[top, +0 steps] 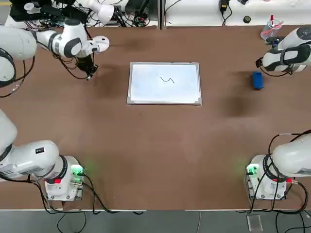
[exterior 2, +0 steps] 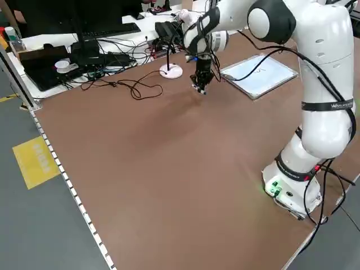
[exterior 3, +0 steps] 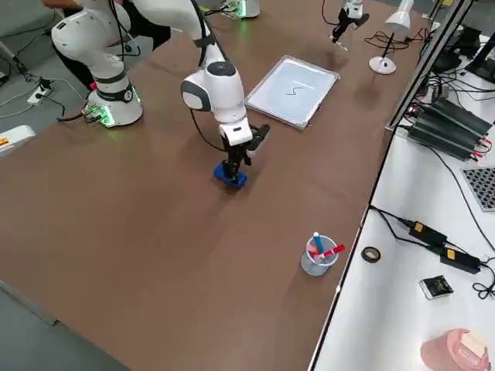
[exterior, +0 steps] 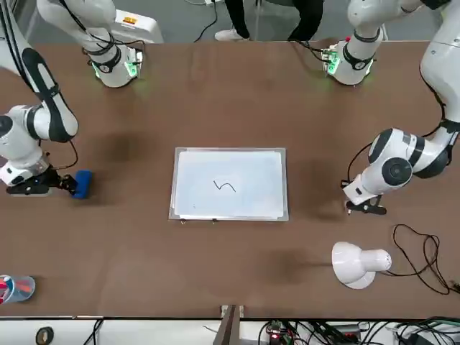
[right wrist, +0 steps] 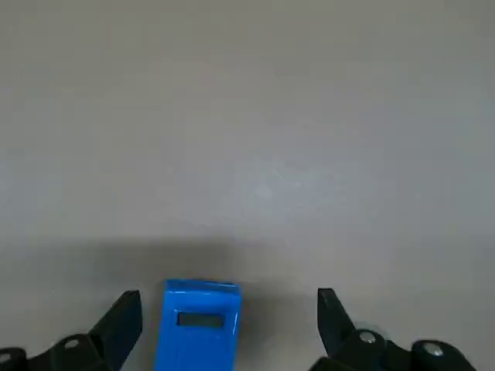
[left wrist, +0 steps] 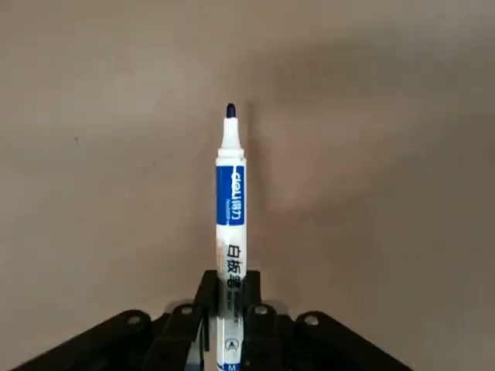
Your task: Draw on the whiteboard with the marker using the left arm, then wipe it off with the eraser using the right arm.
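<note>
Holding the marker (left wrist: 230,209) off the board, the left gripper (top: 89,74) sits at upper left of the top view, fingers clamped on the pen's barrel, uncapped tip pointing at the bare brown table (top: 160,155).

Whiteboard (top: 164,83) lies flat at centre of the top view, a small dark squiggle (top: 167,80) on its surface. Right gripper (right wrist: 228,321) at the right edge of that view, fingers spread wide, with the blue eraser (right wrist: 197,325) lying on the table between them, nearer one finger; contact cannot be told.
</note>
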`<state>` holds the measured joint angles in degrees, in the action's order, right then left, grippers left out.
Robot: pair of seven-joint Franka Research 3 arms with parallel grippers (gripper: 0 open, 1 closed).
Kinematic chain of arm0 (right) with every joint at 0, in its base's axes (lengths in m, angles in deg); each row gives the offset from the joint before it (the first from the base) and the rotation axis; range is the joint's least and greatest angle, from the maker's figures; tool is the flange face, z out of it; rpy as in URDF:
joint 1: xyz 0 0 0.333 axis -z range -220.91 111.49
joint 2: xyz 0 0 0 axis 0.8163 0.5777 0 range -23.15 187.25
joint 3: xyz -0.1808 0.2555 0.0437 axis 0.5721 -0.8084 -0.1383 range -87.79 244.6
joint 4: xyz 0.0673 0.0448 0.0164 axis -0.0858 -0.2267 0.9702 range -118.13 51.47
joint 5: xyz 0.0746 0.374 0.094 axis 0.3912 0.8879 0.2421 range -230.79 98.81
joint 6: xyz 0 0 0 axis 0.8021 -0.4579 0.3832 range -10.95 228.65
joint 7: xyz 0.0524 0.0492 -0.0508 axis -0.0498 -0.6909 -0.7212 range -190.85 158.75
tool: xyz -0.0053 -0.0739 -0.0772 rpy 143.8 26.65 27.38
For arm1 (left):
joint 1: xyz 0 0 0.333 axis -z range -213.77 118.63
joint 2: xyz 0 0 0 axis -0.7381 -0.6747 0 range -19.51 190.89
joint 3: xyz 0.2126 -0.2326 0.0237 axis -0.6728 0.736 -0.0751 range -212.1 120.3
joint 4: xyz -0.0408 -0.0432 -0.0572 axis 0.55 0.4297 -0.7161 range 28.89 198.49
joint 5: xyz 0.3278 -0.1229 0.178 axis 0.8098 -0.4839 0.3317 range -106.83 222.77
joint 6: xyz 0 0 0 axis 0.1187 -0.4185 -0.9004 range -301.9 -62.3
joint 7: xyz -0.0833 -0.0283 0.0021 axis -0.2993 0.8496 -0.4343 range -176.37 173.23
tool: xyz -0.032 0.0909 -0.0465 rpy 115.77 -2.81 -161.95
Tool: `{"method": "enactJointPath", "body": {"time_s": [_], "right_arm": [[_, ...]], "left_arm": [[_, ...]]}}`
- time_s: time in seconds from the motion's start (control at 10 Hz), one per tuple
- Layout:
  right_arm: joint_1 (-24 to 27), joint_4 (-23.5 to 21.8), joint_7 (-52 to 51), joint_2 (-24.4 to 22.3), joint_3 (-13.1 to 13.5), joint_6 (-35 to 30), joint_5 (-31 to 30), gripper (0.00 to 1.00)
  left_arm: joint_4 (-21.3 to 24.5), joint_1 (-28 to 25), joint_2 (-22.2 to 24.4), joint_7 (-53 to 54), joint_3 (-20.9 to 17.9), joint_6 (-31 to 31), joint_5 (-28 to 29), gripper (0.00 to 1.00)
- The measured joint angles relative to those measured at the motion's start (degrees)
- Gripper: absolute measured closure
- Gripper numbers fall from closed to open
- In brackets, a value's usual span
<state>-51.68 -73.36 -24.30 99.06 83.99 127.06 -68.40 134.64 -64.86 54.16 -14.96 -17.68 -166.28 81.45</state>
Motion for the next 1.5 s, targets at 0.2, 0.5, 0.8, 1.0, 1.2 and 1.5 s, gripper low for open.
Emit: {"method": "enactJointPath", "body": {"time_s": [0.2,0.5,0.8,1.0,1.2,1.5], "right_arm": [[0.0,-0.1,-1.6,0.1,0.0,0.0,0.0,0.00],[0.0,-0.3,-2.8,0.6,-0.4,-0.5,0.0,0.02],[0.0,-0.5,-3.1,1.0,-1.0,-2.0,0.0,0.03],[0.1,-0.8,-3.2,1.1,-1.0,-2.0,0.0,0.02],[0.4,-1.5,-3.2,1.2,-1.0,-2.0,0.0,0.02],[1.1,-2.4,-3.4,1.3,-1.4,-2.0,0.0,0.02]], "left_arm": [[1.3,-1.0,0.1,-1.1,0.0,-1.9,0.0,0.83],[3.0,-1.6,0.5,-7.2,0.1,-3.5,1.3,0.83],[4.3,-1.0,1.0,-11.9,0.4,-3.6,8.0,0.83],[4.8,-0.9,1.0,-12.3,0.4,-4.0,9.1,0.83],[5.2,-0.9,1.0,-12.3,0.4,-4.5,9.1,0.83],[5.4,-0.8,0.9,-12.3,0.4,-4.6,9.1,0.79]]}}
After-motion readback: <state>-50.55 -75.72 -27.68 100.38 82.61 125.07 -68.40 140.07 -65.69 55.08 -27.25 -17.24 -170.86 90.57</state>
